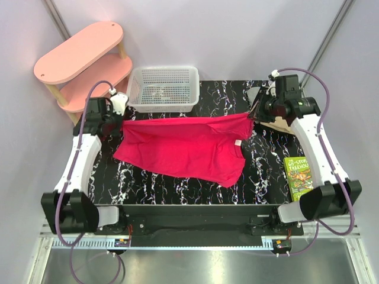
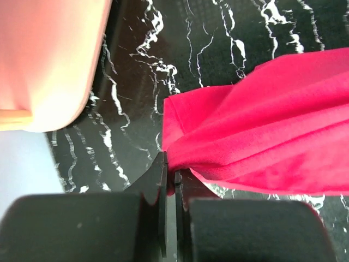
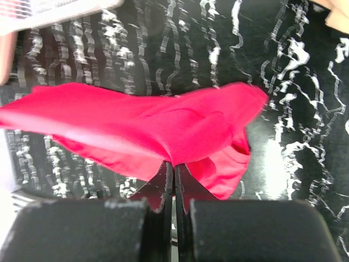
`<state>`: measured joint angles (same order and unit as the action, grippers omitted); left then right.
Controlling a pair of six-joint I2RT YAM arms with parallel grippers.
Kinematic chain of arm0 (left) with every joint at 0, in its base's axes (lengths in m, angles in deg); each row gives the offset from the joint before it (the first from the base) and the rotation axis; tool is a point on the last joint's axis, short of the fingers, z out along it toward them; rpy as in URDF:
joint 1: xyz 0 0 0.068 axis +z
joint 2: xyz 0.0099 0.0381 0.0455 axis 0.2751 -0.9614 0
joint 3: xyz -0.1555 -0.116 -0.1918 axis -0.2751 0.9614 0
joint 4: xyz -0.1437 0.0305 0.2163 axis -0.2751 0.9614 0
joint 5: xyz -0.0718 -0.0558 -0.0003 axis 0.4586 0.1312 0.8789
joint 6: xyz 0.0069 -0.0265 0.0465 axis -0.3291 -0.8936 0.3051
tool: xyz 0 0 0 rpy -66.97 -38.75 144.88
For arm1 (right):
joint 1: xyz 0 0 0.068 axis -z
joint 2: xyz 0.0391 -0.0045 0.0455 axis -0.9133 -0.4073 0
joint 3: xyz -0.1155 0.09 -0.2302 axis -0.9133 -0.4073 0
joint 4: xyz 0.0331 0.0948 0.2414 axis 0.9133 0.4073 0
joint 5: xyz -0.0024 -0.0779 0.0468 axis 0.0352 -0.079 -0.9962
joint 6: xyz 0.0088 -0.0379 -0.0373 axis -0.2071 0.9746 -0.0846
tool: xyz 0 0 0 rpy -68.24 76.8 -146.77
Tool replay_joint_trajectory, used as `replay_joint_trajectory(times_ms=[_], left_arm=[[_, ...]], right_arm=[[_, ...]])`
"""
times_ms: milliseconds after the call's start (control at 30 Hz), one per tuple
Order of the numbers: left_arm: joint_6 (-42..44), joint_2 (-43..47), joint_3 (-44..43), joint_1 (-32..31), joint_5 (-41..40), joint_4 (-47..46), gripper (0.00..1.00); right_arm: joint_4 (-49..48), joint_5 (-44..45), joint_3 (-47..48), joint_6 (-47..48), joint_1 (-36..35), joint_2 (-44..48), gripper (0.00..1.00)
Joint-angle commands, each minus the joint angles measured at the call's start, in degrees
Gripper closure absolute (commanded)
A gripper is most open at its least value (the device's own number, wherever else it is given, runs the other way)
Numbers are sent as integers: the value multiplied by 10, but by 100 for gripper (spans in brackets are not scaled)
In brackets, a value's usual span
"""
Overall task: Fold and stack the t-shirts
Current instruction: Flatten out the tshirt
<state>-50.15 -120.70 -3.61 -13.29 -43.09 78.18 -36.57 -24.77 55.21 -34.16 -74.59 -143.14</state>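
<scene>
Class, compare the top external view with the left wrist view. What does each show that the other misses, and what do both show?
Only the top external view: the basket, the book, the right pincer gripping one end of the tee, and the tee's whole spread shape. Only the left wrist view: the left pincer up close, jaws shut on a bunched corner of the cloth. Both: the tee, the pink shelf and the marbled table.
</scene>
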Motion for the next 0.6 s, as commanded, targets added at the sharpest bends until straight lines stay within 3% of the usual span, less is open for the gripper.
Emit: replay_joint_trajectory(times_ms=[0, 133, 367, 567], left_arm=[[32, 108, -116, 8, 33, 71, 100], [35, 241, -150, 8, 80, 142, 100], [32, 391, -73, 8, 96, 215, 100], [10, 332, -69, 7, 89, 192, 100]], right_arm=[[-17, -53, 54, -22, 7, 120, 100], [44, -85, 105, -32, 6, 220, 100], [145, -56, 108, -17, 6, 334, 100], [85, -12, 23, -4, 6, 307, 100]])
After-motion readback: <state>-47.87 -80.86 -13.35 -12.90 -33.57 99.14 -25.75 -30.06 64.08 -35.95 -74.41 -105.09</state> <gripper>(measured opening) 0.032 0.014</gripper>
